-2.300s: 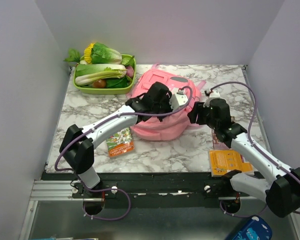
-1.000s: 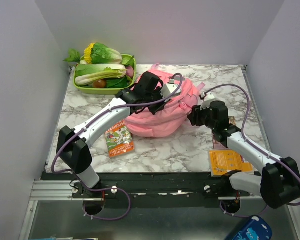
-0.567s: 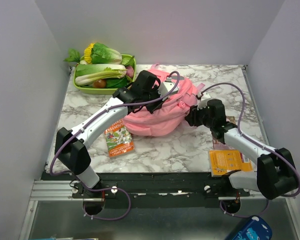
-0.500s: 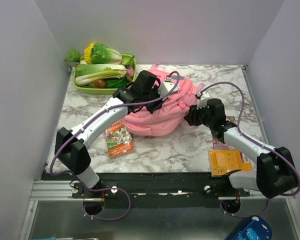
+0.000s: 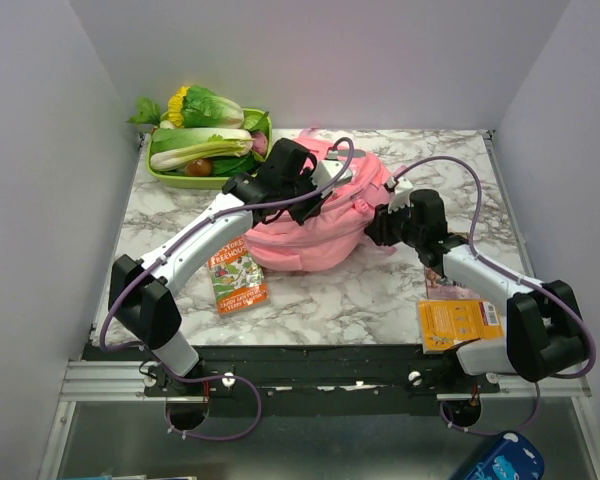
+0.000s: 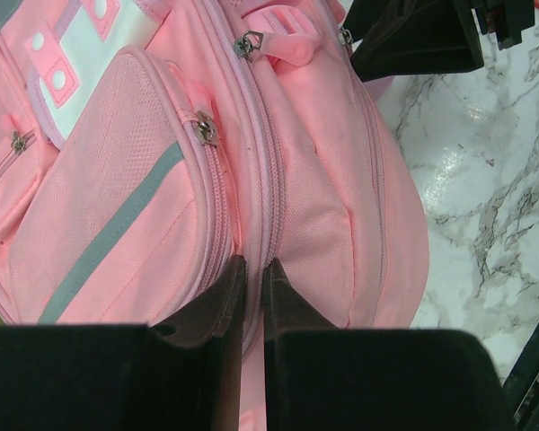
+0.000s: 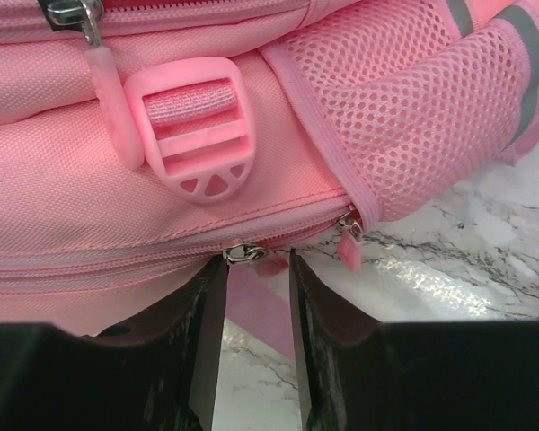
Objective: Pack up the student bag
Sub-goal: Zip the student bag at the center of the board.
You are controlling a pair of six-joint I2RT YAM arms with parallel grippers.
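Left gripper (image 6: 253, 265) first: its fingers are pinched almost together on the student bag (image 5: 315, 238). A pink zip seam runs straight into the thin slit between them, so it's got hold of the fabric at the bottom middle of the left wrist view. Right gripper (image 7: 258, 260) sits partly open at the bottom of its own view. A small metal zip slider (image 7: 242, 254) is between the fingertips and a bit of pink strap shows in the gap, but it's not clamped on anything as far as I can see. Just above is a pink plastic buckle (image 7: 198, 135), and a mesh side pocket (image 7: 413, 99) fills the upper right.

From overhead, the bag sits around the centre of the marble table (image 5: 160, 215), slightly toward the top, bunched up between both arms. Green tray (image 5: 195, 183) of veggies is at the upper left, a little booklet (image 5: 238, 278) is just below-left of the bag, and an orange card (image 5: 458, 322) is at the lower right.
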